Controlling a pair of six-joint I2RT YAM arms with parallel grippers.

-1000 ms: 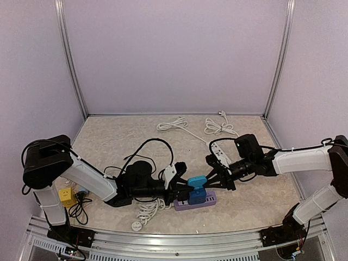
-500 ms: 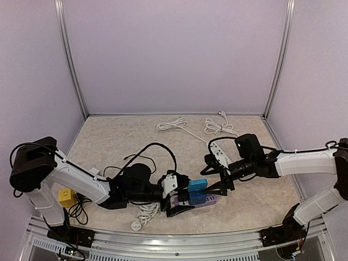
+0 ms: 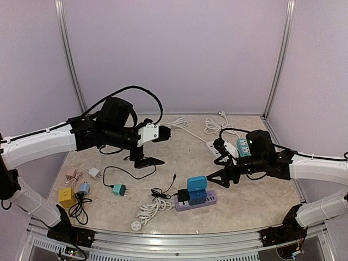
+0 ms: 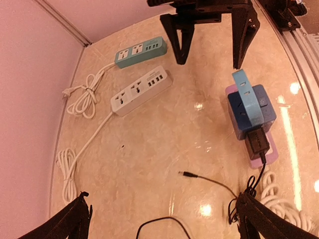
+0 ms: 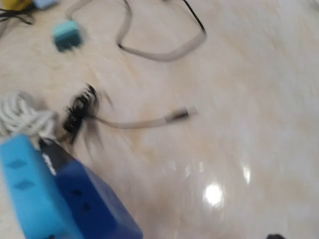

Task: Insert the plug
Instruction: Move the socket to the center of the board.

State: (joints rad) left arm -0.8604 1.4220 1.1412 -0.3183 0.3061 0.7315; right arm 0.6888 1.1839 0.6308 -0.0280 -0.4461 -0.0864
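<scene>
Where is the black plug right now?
Top view: by the near edge of the table, centre, the black plug sits on the left end of the purple power strip, beside the blue adapters.

On the surface [image 4: 164, 144] — black plug [image 4: 257, 144] sits in pink strip [image 4: 269, 157], touching blue adapter [image 4: 267, 112]; white strip [image 4: 141, 90] and teal strip [image 4: 140, 51] close together.

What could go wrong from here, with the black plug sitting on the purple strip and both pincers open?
1. The black plug may be only partly seated in the purple strip; the views cannot confirm depth, so it might work loose.
2. The right pincer hangs open close to the stacked blue adapters; a sweep could knock them or shift the strip.
3. The thin black cable lies loose beside the strip and could snag a finger.
</scene>
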